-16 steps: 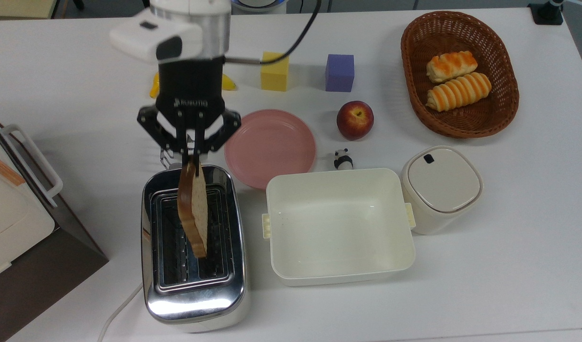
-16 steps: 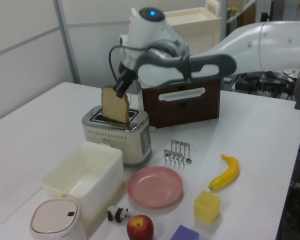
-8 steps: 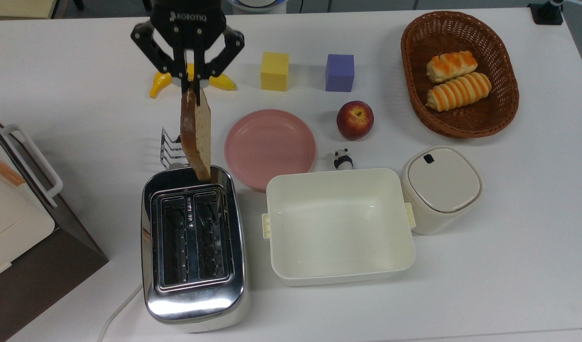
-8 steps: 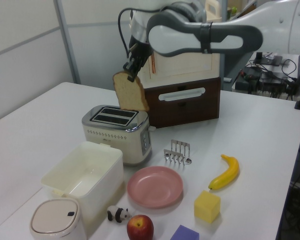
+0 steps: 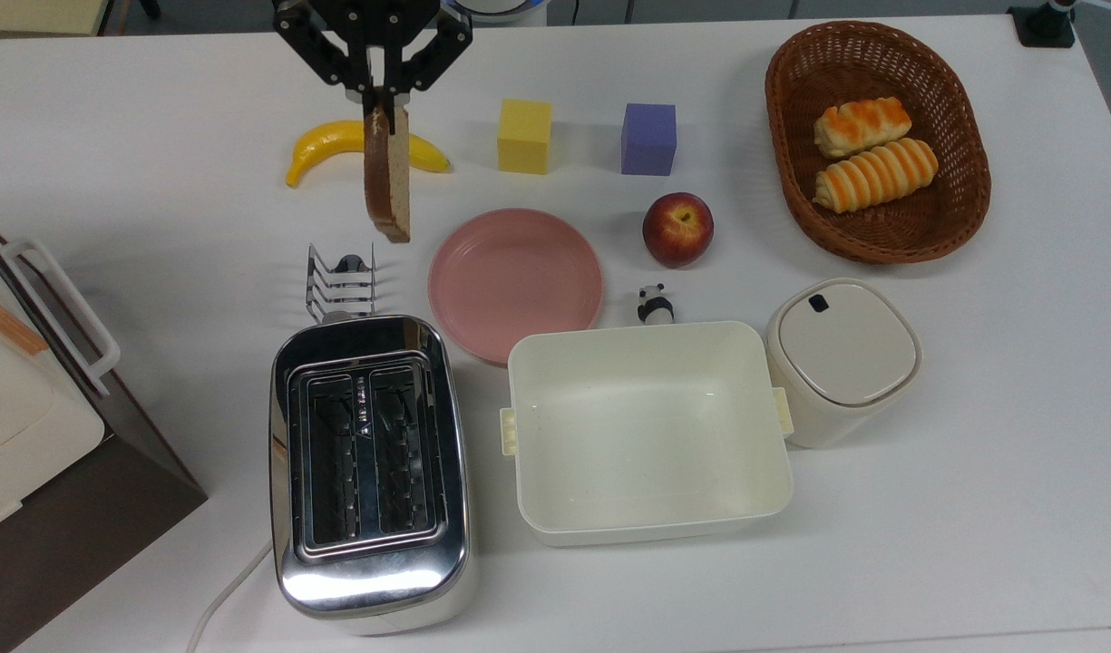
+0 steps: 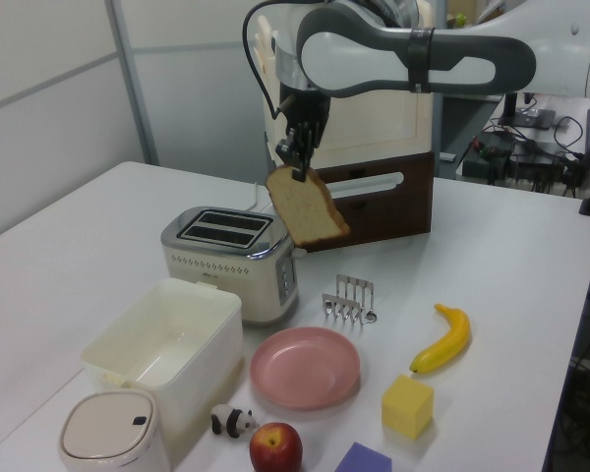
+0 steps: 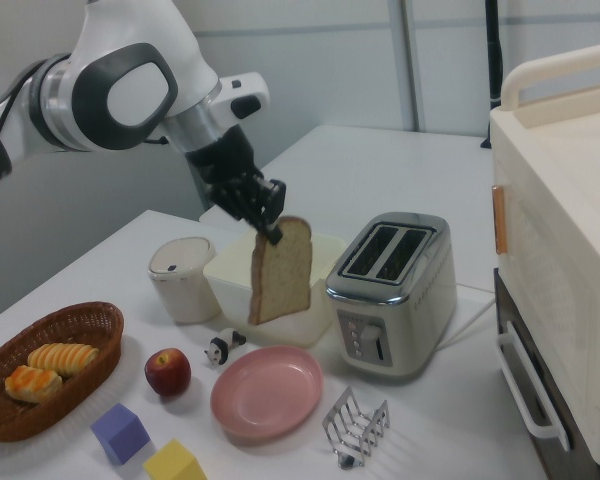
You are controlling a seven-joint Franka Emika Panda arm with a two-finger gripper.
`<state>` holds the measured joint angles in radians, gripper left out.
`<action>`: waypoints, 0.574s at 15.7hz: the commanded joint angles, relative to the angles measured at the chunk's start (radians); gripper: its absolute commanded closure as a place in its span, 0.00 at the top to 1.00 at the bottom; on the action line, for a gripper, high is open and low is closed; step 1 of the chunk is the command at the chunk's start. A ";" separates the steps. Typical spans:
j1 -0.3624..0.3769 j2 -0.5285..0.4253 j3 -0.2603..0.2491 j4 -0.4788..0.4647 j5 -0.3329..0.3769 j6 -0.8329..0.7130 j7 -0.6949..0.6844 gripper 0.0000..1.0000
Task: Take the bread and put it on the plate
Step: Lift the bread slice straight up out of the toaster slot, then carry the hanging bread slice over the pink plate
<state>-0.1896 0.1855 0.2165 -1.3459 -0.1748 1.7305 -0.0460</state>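
The end effector (image 5: pixel 380 91) is clamped shut on the top edge of the bread (image 5: pixel 387 172), which hangs in the air, clear of everything under it. In the top view the slice appears edge-on as a narrow brown strip in front of the banana (image 5: pixel 324 145), near the table's far edge. In the left view the bread (image 6: pixel 308 206) hangs tilted from the end effector (image 6: pixel 296 169), above and between the toaster (image 6: pixel 231 261) and the toast rack (image 6: pixel 350 298). In the right view the bread (image 7: pixel 280 270) shows its broad tan face and hangs from the end effector (image 7: pixel 271 228) over the spot just beside the pink plate (image 7: pixel 267 392).

The plate (image 5: pixel 515 281) sits bare near the middle of the table (image 5: pixel 972 453), to the top view's right of the hanging slice and apart from it. The toast rack (image 5: pixel 341 283) stands just beside the plate on the top view's left, and the toaster (image 5: pixel 370 472), both slots unfilled, stands toward the near edge. A cream tub (image 5: pixel 648 431) lies beside the toaster, partly overlapping the plate's near rim in the top view. An apple (image 5: pixel 677 229) and a small panda figure (image 5: pixel 654 303) lie to the top view's right of the plate. A wicker basket (image 5: pixel 963 209) with two striped rolls sits at the far right corner in the top view.
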 commanded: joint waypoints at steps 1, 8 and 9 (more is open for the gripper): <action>0.009 -0.044 0.021 -0.059 0.021 -0.058 -0.035 0.00; 0.005 -0.031 0.052 -0.145 0.020 -0.063 -0.037 0.00; 0.007 -0.025 0.052 -0.147 0.020 -0.063 -0.037 0.00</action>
<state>-0.1798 0.1826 0.2697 -1.4469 -0.1734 1.6632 -0.0580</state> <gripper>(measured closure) 0.903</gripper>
